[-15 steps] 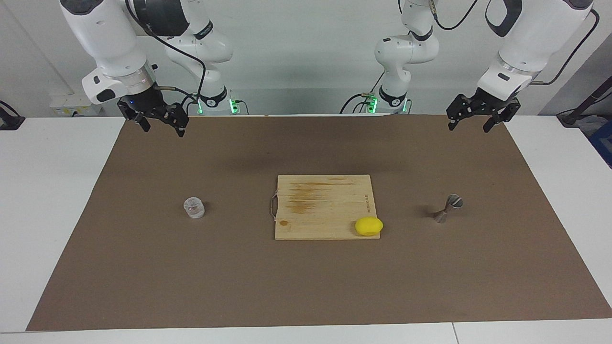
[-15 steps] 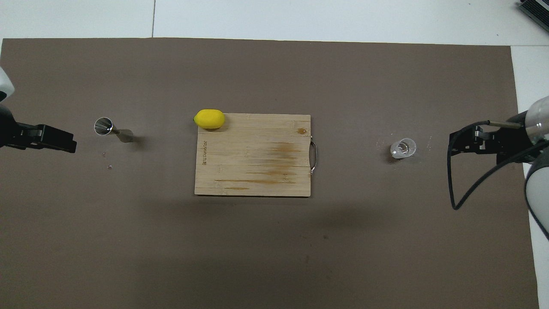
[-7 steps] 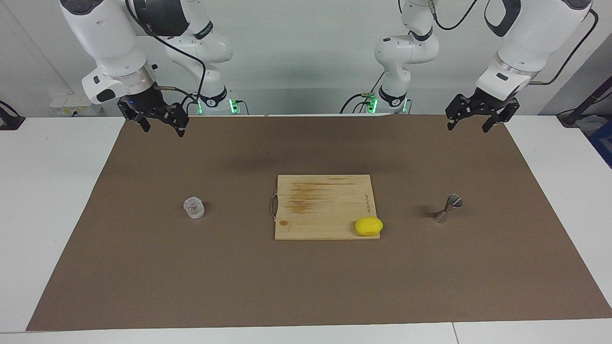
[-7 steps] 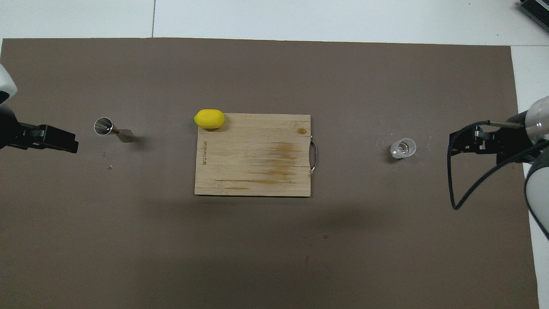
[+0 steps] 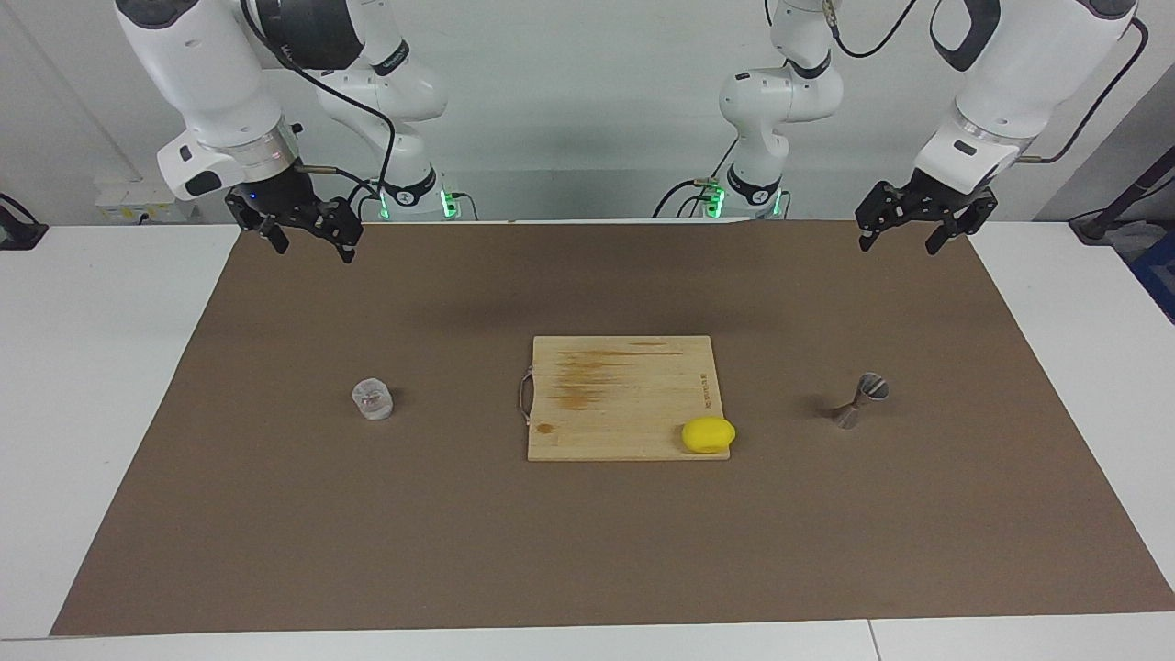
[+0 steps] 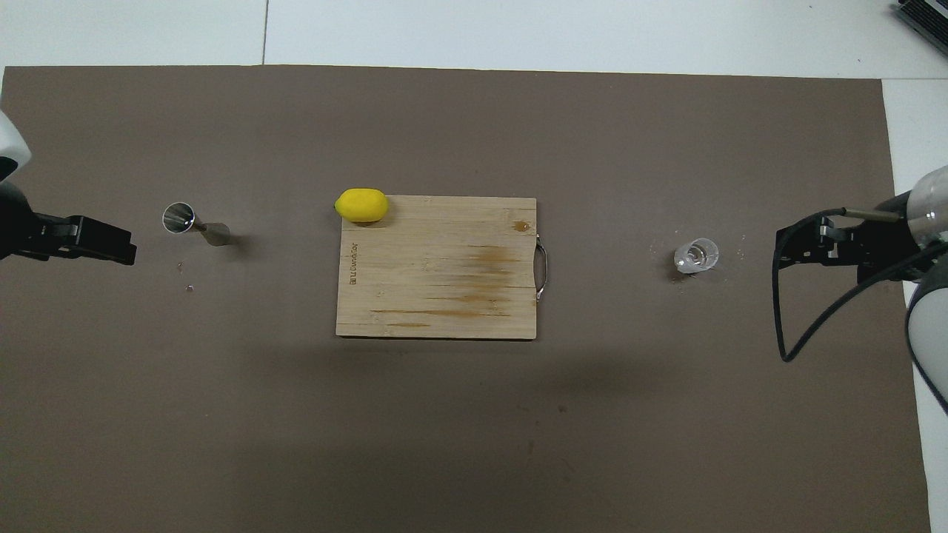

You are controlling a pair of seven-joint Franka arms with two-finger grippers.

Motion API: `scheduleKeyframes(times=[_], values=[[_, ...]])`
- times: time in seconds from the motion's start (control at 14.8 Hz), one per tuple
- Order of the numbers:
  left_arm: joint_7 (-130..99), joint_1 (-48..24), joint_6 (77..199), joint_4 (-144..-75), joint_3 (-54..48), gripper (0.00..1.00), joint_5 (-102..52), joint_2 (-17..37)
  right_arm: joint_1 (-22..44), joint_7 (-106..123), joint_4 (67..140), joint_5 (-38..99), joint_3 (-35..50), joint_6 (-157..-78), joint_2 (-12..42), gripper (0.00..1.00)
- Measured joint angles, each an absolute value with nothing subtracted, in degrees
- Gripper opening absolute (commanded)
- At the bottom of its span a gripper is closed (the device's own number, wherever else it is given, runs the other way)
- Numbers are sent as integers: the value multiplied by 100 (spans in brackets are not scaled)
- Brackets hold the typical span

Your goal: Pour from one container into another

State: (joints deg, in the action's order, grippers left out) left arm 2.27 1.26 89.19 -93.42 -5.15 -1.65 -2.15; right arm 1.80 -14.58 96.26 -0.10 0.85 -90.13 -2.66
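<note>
Markings on the cutting board

The wooden cutting board (image 6: 437, 266) bears a small burned-in brand line along its edge nearest the lemon (image 6: 361, 205); the letters cannot be read.

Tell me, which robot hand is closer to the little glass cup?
The right gripper. It hangs open over the mat's edge at the glass cup's end of the table. The left gripper hangs open at the other end, by the jigger.

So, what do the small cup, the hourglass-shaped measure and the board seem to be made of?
The cup looks like clear glass: the brown mat shows through its thick walls. The hourglass-shaped measure looks like grey metal, probably steel: its open mouth shines like a mirror from above. The board looks like pale wood or bamboo: it has straight grain, brown stains and a metal handle.
</note>
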Motion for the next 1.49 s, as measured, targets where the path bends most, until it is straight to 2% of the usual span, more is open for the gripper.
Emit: scheduleKeyframes(times=[0.27,0.68,0.81,1.01,1.15,1.49], values=[[-268,125,8800,-9640,-521,100,-184,-347,180,-1458,9626,-10,85,-9013,-266,100],[-1251,194,7990,-9666,-428,100,-807,-297,179,-1458,9626,-10,83,-9013,-266,100],[-1440,358,7799,-9503,-409,100,-1151,50,179,-1458,9626,-10,82,-9013,-266,100],[-1634,799,7613,-9018,-393,100,-1656,869,176,-1458,9625,-10,68,-9013,-266,100],[-2100,1068,7569,-8820,-389,100,-2007,1260,170,-1458,9625,-10,54,-9024,-267,96],[-3561,1516,7576,-8690,-377,100,-3082,1691,130,-1799,9629,-10,37,-9406,-267,94]])
